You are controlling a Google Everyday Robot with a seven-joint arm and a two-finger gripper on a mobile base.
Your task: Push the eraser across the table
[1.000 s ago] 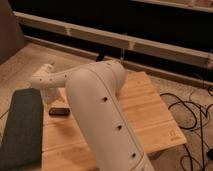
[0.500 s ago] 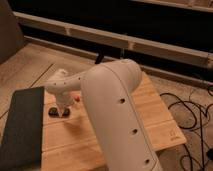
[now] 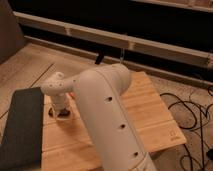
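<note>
Camera view: the light wooden plank surface (image 3: pixel 150 107) stands on a pale floor (image 3: pixel 30 62), seen from above and behind the robot. The white arm (image 3: pixel 107 120) fills the middle of the frame, rises from the lower edge, and covers much of the surface's centre. Its wrist bends down over the left part of the planks. The tool (image 3: pixel 61 110) hangs at the end of the wrist, low over the wood near the left edge. It is part open. The eraser (image 3: pixel 64 114) shows only as a small dark bar at the foot of the tool, lying on the planks. Whether the two are touching or just apart cannot be told. Just beside them on the left lies a dark grey mat (image 3: pixel 22 125), which runs along the left side of the surface. Black cables (image 3: pixel 192 107) coil on the floor to the right, well apart from the eraser. Behind the surface, a pale rail (image 3: pixel 125 41) crosses a dark background.
</note>
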